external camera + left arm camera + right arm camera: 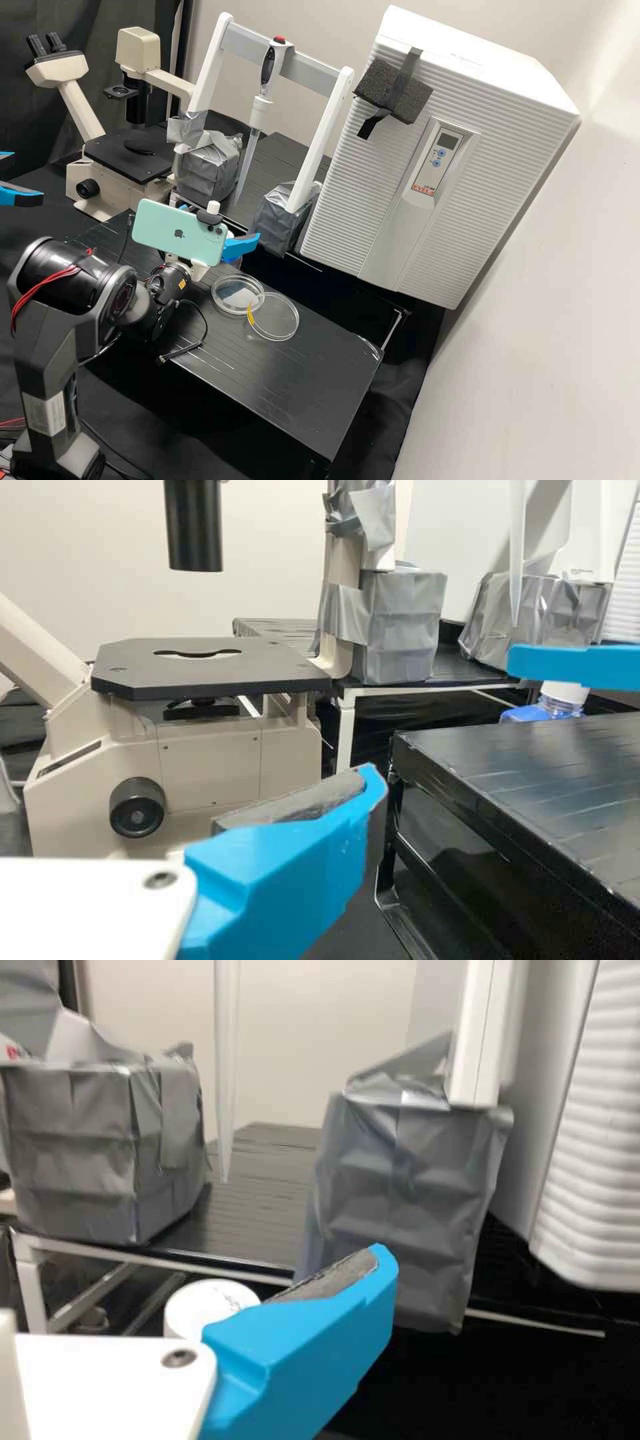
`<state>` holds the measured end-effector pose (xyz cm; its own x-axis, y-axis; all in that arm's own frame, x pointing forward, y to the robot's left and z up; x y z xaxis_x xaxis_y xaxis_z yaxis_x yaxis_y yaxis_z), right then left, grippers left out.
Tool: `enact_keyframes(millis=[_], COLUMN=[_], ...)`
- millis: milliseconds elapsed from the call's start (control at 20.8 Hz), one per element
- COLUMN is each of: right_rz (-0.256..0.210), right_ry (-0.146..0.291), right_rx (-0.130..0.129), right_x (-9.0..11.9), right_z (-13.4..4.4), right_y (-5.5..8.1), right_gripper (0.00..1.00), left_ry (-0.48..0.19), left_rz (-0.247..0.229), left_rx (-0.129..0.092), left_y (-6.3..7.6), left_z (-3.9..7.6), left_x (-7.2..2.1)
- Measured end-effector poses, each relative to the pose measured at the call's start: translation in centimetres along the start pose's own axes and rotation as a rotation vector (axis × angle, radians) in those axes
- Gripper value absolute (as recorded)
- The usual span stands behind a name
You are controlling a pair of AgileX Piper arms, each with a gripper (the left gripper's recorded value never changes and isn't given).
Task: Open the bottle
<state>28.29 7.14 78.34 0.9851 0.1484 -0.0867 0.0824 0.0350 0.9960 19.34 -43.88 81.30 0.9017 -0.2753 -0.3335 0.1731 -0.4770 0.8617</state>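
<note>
Right pincer (241,245) hangs just over the bottle (550,705); it's open and empty. The bottle stands low behind the black table's (300,373) edge. Left pincer (13,177) sits wide by the microscope (190,740). Approach stage, I'd say: next, grip the cap (205,1310) squarely and twist.

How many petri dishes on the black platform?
2. The first petri dish lies mid-platform, nearer the mint phone. The second petri dish sits beside it toward the front edge, rims touching or overlapping. The phone may hide others.
</note>
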Motion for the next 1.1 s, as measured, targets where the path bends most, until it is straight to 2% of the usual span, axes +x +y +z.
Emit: enact_keyframes(millis=[144,384,432,720,1104], right_rz=[-0.008,-0.011,-0.014,-0.020,-0.003], right_ry=[-0.017,-0.022,-0.024,-0.036,-0.064], right_rx=[0.001,0.001,0.000,0.000,0.003], right_x=[0.1,0.7,0.8,1.2,1.2], right_z=[0.4,0.6,0.6,1.0,1.7], right_y=[-0.3,-0.5,-0.6,-0.8,-0.2], right_gripper=[1.00,1.00,0.00,0.00,0.00], left_ry=[0.000,0.001,0.002,0.002,0.002], left_rz=[0.000,-0.004,-0.007,-0.008,-0.008], left_rx=[0.000,-0.003,-0.001,-0.002,0.000], left_y=[0.0,-0.1,-0.2,-0.2,-0.2], left_z=[0.0,-0.1,-0.1,-0.1,-0.1], left_x=[0.00,0.03,0.06,0.07,0.07])
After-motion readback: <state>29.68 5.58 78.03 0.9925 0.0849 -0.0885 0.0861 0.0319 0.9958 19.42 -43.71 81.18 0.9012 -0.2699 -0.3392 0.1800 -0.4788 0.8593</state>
